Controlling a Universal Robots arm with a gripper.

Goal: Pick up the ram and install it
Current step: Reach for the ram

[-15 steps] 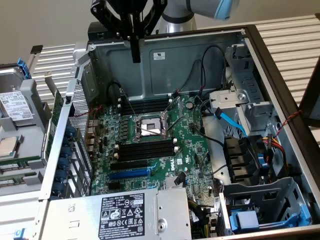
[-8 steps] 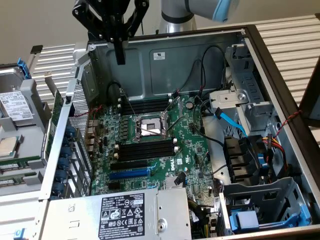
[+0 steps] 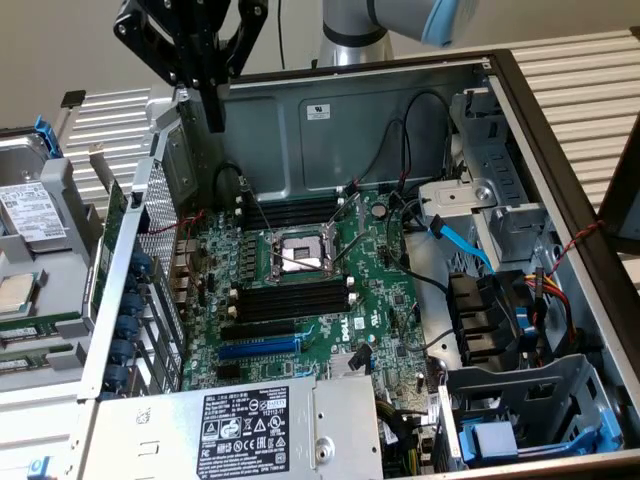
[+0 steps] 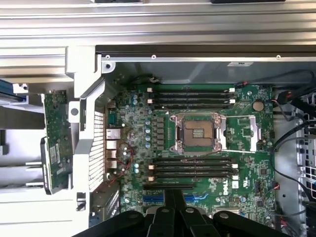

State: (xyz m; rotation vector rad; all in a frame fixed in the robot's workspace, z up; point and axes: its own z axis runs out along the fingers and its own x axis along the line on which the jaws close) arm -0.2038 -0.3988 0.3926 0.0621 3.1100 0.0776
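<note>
End effector [image 3: 214, 118] fingers pressed together, hanging over the open computer case [image 3: 330, 120] near its corner on the exterior view's left. Ram [image 4: 55, 148], probably the green stick, sits outside the case wall, apart from the memory slots [image 3: 290, 300].

The motherboard [image 3: 385, 300] lies open above; cables [image 3: 470, 250] crowd the exterior view's right.

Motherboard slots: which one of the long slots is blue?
The expansion slot, lying on the power supply's side of the memory slots. It alone is blue; the other long slots are black.
</note>
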